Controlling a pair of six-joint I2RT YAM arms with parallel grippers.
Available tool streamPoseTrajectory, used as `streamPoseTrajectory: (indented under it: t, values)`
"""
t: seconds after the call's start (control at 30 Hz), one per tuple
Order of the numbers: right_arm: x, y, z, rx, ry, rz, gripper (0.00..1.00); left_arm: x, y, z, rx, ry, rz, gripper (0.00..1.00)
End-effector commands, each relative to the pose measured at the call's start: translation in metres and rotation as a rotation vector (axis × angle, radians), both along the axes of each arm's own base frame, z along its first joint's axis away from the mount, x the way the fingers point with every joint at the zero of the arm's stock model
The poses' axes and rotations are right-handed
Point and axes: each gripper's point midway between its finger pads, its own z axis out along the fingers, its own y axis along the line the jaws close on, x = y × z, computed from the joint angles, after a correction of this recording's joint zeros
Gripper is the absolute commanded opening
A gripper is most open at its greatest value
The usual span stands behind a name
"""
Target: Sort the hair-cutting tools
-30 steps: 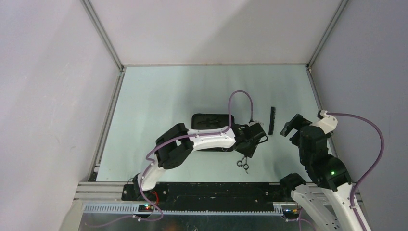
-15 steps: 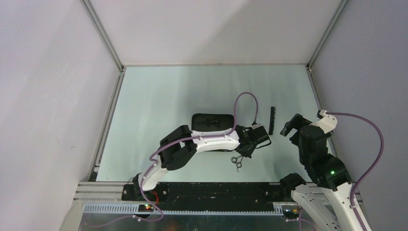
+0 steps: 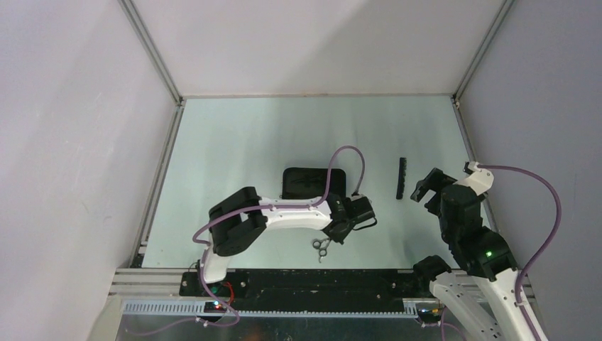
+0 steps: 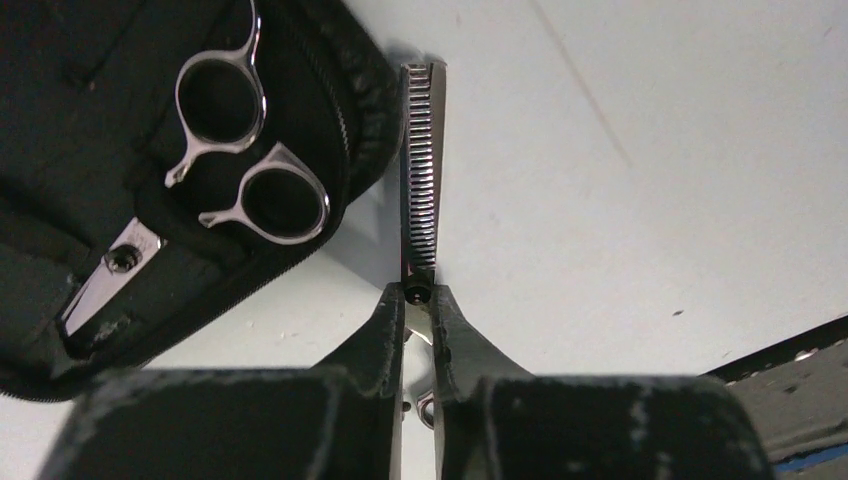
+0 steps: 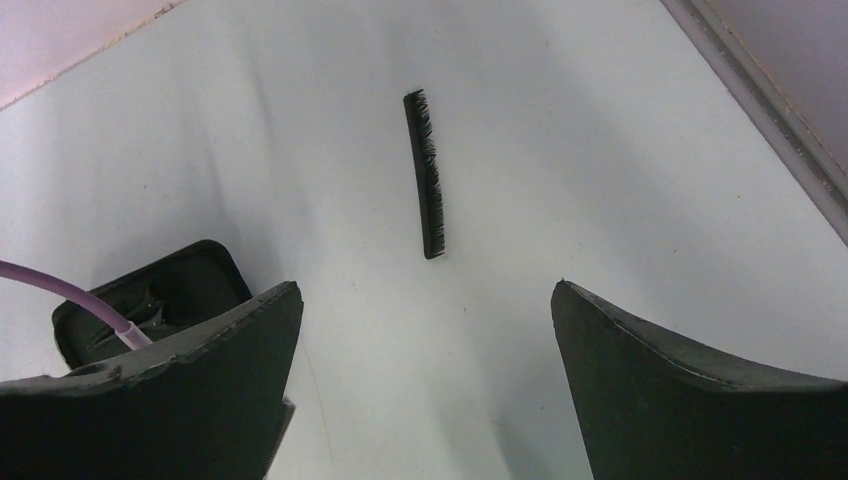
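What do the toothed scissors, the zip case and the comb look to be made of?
The toothed scissors look like steel: bright polished silver, with glints along the teeth. The zip case is likely black fabric or synthetic leather: matte, with a zipper line along its edge. The comb is probably black plastic: dull, with no shine, though it is too small to be sure.

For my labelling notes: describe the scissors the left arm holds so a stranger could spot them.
Find the black zip case in the middle of the table. Right beside it, the left end effector is shut on the thinning scissors. Their toothed, comb-like blade sets them apart from the second scissors, whose ring handles lie on the case.
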Motion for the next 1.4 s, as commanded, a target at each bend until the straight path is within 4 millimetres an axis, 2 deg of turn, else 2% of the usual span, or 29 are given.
streamPoseTrajectory:
  t: [0.0, 0.17, 0.3, 0.37, 0.47, 0.6, 0.73, 0.8, 1.0, 1.07, 1.23, 1.37]
  values:
    - [0.004, 0.003, 0.001, 0.012, -0.015, 0.005, 0.99, -0.013, 0.026, 0.001, 0.072, 0.019, -0.053, 0.14]
    - [0.007, 0.005, 0.001, 0.013, -0.011, 0.014, 0.99, -0.014, 0.015, -0.002, 0.060, 0.048, -0.067, 0.28]
    - [0.008, 0.006, 0.000, 0.005, -0.004, 0.018, 0.99, -0.018, 0.015, -0.012, 0.086, 0.086, -0.074, 0.35]
    - [0.008, 0.007, -0.002, 0.009, 0.001, 0.022, 0.99, -0.022, 0.018, -0.018, 0.101, 0.102, -0.079, 0.31]
    - [0.009, 0.011, -0.003, 0.007, 0.011, 0.049, 0.99, -0.022, 0.022, -0.020, 0.111, 0.102, -0.083, 0.05]
    - [0.013, 0.022, -0.007, -0.007, 0.038, 0.118, 0.99, -0.017, 0.027, -0.003, 0.086, 0.057, -0.096, 0.00]
    - [0.017, 0.035, -0.015, 0.005, 0.078, 0.177, 0.99, -0.010, 0.028, 0.028, 0.010, -0.004, -0.125, 0.00]
    - [0.019, 0.044, -0.019, 0.018, 0.102, 0.211, 0.99, -0.005, 0.035, 0.043, -0.010, -0.040, -0.141, 0.00]
    - [0.028, 0.069, -0.042, 0.058, 0.215, 0.297, 0.99, 0.009, 0.077, 0.084, -0.063, -0.118, -0.125, 0.00]
    - [0.030, 0.077, -0.051, 0.081, 0.260, 0.315, 0.97, 0.010, 0.100, 0.094, -0.086, -0.129, -0.117, 0.00]
    - [0.039, 0.109, -0.082, 0.162, 0.398, 0.390, 0.89, 0.029, 0.165, 0.088, 0.015, -0.129, -0.094, 0.00]
    - [0.049, 0.137, -0.104, 0.174, 0.467, 0.442, 0.84, 0.046, 0.191, 0.084, 0.063, -0.142, -0.117, 0.00]
